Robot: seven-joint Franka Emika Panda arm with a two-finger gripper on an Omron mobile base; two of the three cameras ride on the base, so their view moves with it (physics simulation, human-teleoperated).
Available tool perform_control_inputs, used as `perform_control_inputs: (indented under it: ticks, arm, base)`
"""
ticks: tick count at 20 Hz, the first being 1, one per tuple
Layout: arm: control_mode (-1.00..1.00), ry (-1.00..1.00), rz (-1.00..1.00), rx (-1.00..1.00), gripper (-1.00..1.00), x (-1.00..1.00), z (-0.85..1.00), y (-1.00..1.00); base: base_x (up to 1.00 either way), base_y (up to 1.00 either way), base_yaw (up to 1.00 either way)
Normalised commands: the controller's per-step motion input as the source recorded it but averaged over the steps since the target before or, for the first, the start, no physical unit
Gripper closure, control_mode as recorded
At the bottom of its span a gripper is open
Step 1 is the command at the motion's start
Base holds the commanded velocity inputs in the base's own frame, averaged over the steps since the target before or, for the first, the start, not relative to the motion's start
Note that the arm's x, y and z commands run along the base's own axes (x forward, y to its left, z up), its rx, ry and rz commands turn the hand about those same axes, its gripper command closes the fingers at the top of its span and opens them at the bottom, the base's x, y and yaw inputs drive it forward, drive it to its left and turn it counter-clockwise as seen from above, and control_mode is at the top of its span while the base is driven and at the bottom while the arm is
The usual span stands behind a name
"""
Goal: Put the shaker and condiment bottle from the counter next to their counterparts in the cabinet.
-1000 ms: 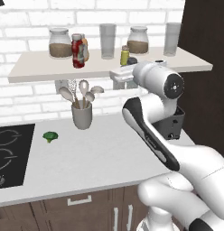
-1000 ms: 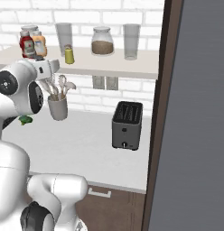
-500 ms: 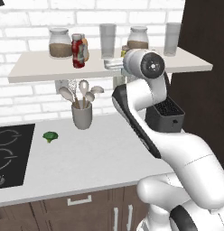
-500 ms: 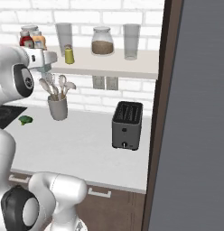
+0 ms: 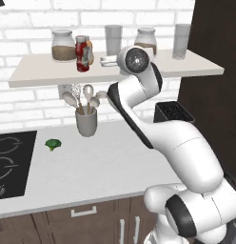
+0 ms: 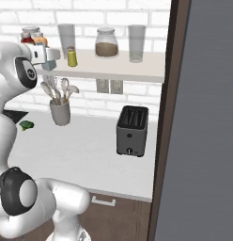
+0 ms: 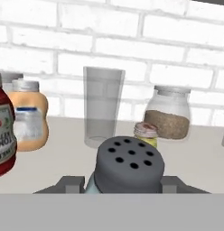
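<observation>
Item: shaker [image 7: 127, 168], upright, pinched between fingers [image 7: 72, 182] over cabinet [image 5: 196, 66] | Target: yellow-green shaker [image 7: 146, 134] straight ahead, just beyond | Condiment bottle [image 7: 4, 135] already shelved, far left

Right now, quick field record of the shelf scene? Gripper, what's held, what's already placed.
gripper: shut on the shaker, over the shelf
shaker: grey perforated cap up, between the fingers
red bottle: standing on the shelf, beside the orange bottle
yellow-green shaker: on the shelf, just beyond the held shaker
also on shelf: clear glass, grain jar
</observation>
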Motion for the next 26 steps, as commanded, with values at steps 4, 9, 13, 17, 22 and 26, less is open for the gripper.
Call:
perform_control_inputs:
  ticks: [4,9,13,17,22,26]
  arm:
    - [-1.0,0.03,0.0,-0.11,1.0,0.45,-0.03,0.0]
    - [-1.0,0.01,0.0,0.0,1.0,0.19,0.0,0.0]
    - [-1.0,0.0,0.0,0.0,1.0,0.26,0.0,0.0]
    - [-1.0,0.0,0.0,0.0,1.0,0.26,0.0,0.0]
    - [-1.0,0.0,0.0,0.01,1.0,0.03,0.0,0.0]
    - [-1.0,0.0,0.0,0.0,1.0,0.2,-0.08,0.0]
  base:
    - [0.0,0.0,0.0]
    - [0.0,0.0,0.0]
    - [0.0,0.0,0.0]
    - [0.0,0.0,0.0]
    - [0.0,0.0,0.0]
    - [0.0,0.0,0.0]
